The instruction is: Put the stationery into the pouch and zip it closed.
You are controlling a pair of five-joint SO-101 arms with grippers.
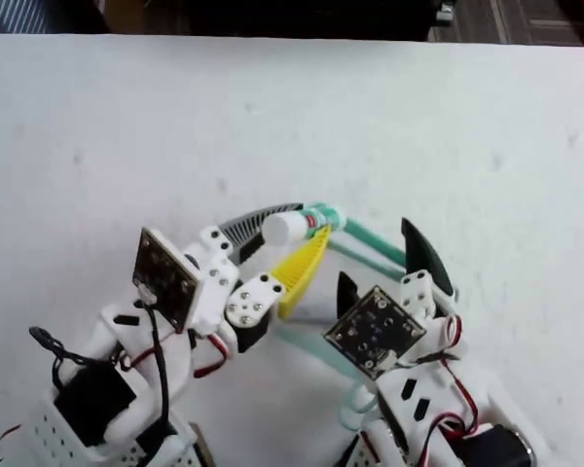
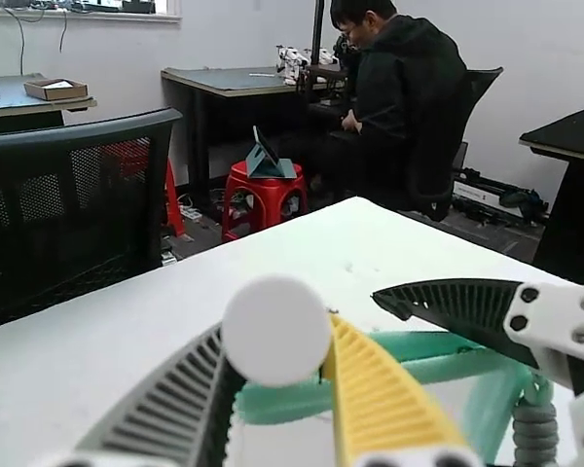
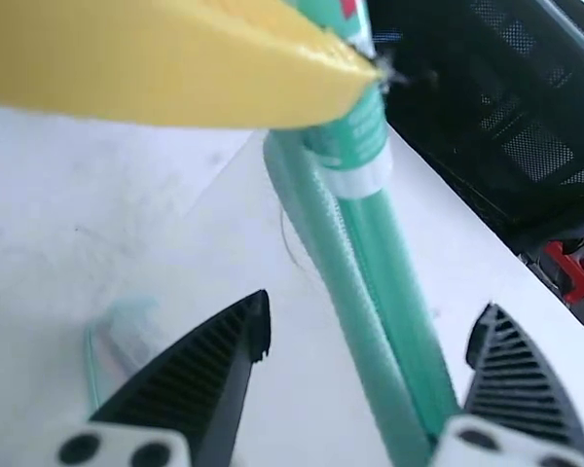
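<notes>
Insertion looked to be the step in hand: the left gripper (image 1: 311,221) was clamped on a white-capped green stick (image 2: 275,331), poised at the teal-rimmed pouch (image 1: 370,238) lying on the table (image 1: 273,117) between the arms. The right gripper (image 3: 375,306) stood with its black fingers apart, straddling one teal edge without pinching it. Doing this well likely meant pinching that rim to hold the mouth wide, then sliding the stick in lengthwise before release.
</notes>
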